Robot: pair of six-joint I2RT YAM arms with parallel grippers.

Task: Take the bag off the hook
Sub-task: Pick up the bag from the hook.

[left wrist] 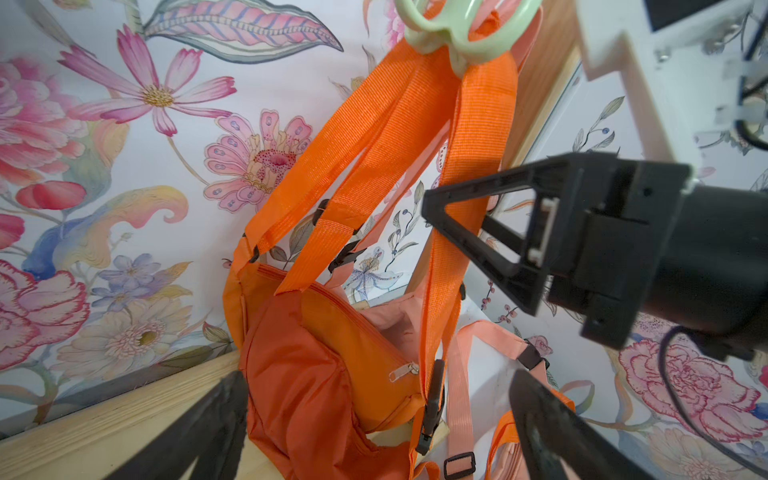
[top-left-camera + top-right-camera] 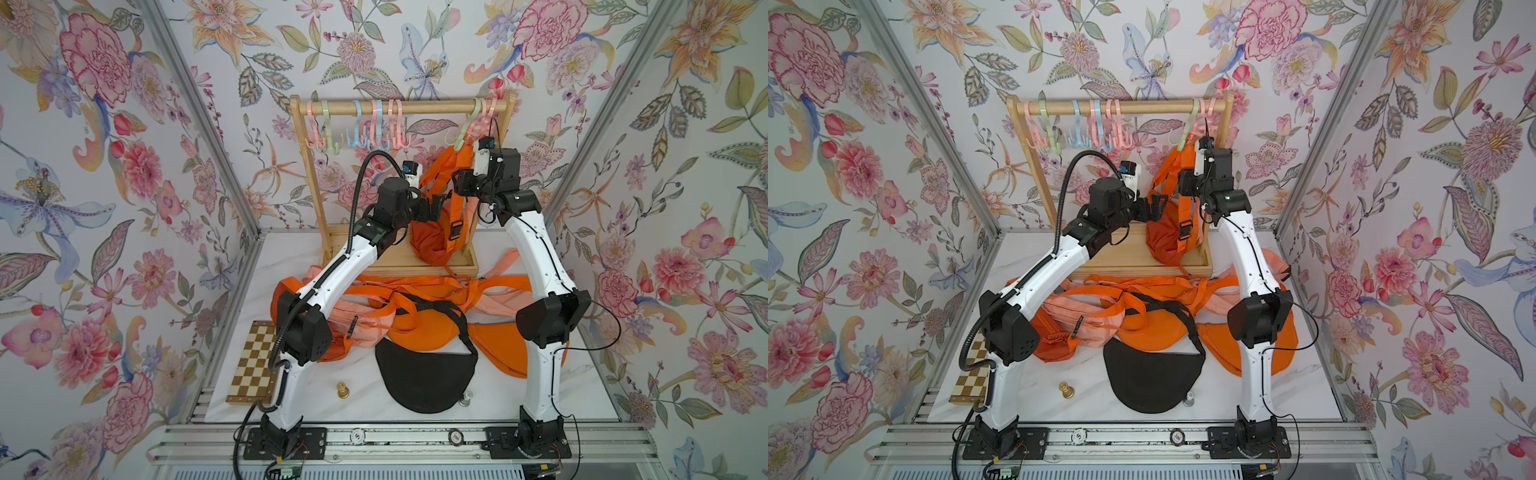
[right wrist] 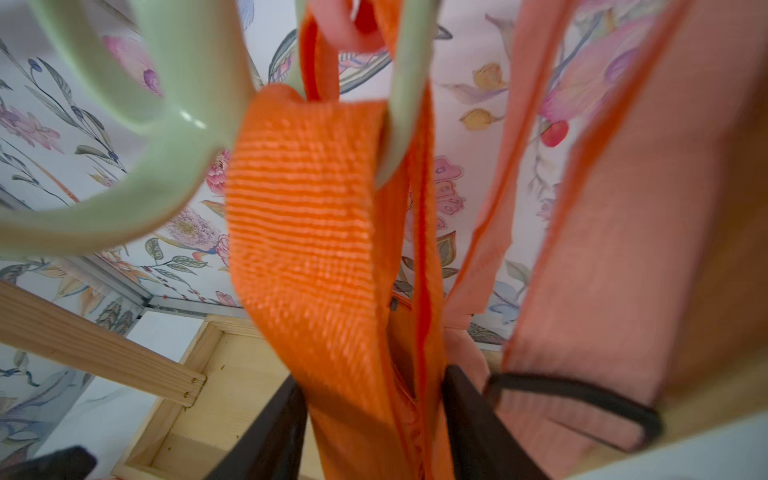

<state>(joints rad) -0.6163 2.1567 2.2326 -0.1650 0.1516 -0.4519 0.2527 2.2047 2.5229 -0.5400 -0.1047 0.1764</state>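
A: Top views first. Where's the bag?

B: In both top views the orange bag [image 2: 432, 245] hangs right of centre, its strap [image 2: 449, 160] looped over the green hook [image 2: 468, 126] at the right end of the wooden rail [image 2: 436, 109]. It's not off yet. Both arms rise from the lower edge and bend inward. The left gripper [image 2: 434, 205] is at the bag's left side, and the right gripper [image 2: 456, 179] is higher, at the strap.

A: Left wrist view?

B: The left gripper [image 1: 376, 374] stands wide apart at the bottom of the frame, empty, with the bag beyond it. Right of centre, one of the right gripper's fingers [image 1: 490, 185] crosses the strap [image 1: 374, 137].

A: Right wrist view?

B: At the bottom, the right gripper [image 3: 374, 419] has its jaws close on either side of the strap. Whether they pinch it, I can't tell. The green hook [image 3: 183, 145] curves through the upper left, with the strap draped over it.

A: Which step, then?

B: Securing the strap, I'd judge. Next it wants a firm hold, then a lift up and over the hook's tip without dragging the hook along the rail.
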